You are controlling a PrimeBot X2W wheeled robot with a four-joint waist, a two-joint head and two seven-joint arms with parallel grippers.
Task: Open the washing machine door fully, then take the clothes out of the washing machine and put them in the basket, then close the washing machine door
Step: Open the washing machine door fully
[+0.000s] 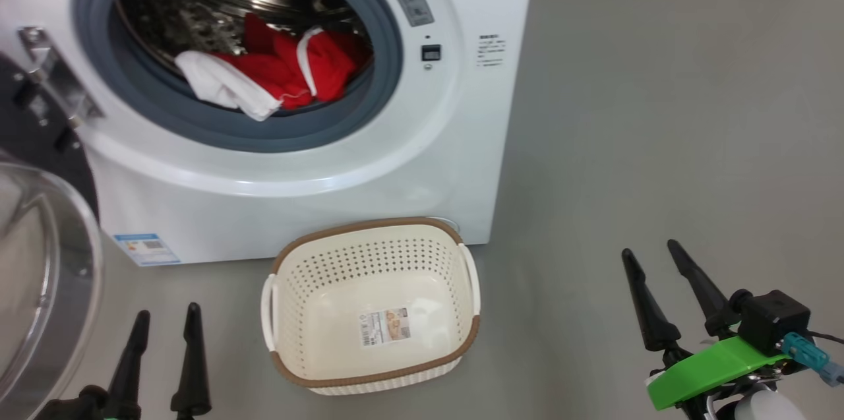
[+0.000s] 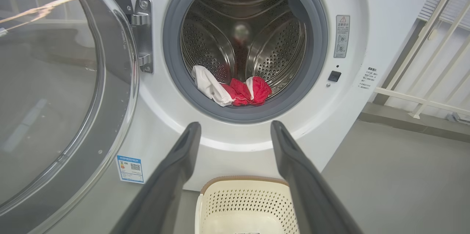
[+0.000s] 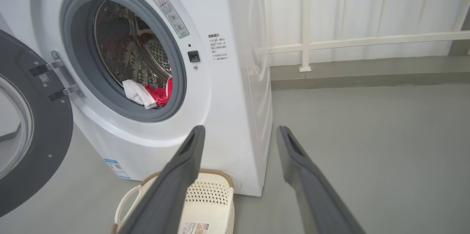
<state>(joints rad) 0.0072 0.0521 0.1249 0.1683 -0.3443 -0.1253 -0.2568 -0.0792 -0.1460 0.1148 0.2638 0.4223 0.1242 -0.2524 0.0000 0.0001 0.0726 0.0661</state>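
In the head view, our left claw [image 1: 167,311] and right claw [image 1: 649,248] hover wide and empty either side of the basket [image 1: 369,227]. It sits just before the washing machine [image 1: 395,169], right below the gasket [image 1: 165,118], placed, we judge, to catch the clothes [image 1: 283,70] heaped at its lip. The left wrist view adds the drum [image 2: 242,24], bare behind them; the right wrist view shows the washing machine door [image 3: 47,146] swung well open.

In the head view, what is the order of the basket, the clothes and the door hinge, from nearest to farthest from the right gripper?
1. basket, on the floor, left of the right gripper.
2. clothes, at the drum's mouth.
3. door hinge, on the opening's far left.
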